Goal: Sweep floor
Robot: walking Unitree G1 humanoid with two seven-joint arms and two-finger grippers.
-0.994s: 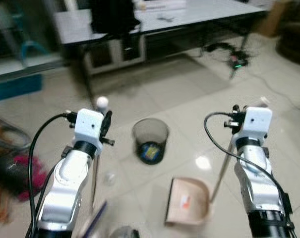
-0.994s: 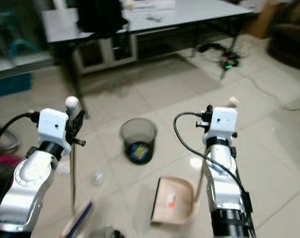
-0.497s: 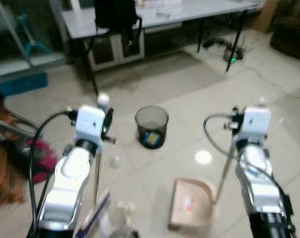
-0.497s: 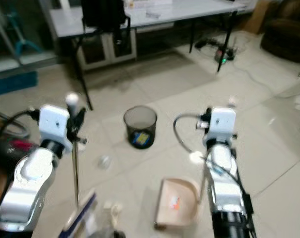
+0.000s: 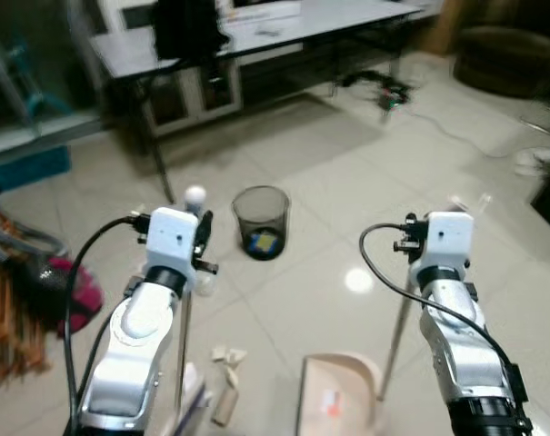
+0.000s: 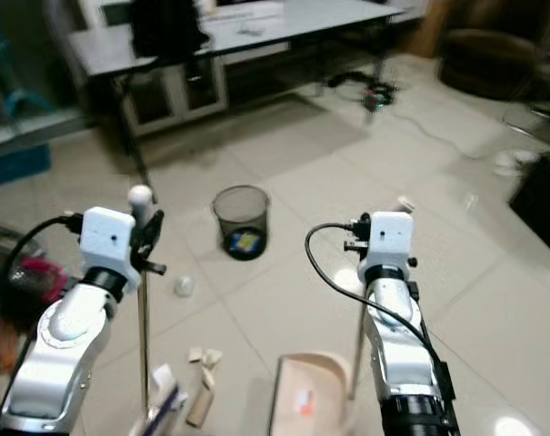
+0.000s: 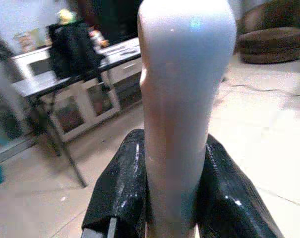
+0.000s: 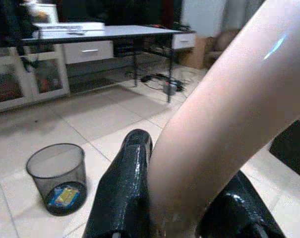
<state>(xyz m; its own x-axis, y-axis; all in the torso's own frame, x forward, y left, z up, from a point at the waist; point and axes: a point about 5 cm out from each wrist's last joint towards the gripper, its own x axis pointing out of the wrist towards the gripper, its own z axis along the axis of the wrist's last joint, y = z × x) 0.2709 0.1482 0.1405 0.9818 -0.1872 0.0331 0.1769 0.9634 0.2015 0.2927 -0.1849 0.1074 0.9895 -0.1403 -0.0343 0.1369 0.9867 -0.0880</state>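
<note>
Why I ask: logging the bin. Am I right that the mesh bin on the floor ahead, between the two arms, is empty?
Not empty. The left eye view shows the mesh bin holding a blue and yellow item at its bottom; it does stand on the floor ahead, between the arms.

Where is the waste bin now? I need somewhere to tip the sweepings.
The waste bin stands on the floor ahead of the robot, between its arms and nearer the left gripper, short of the long table.
</note>
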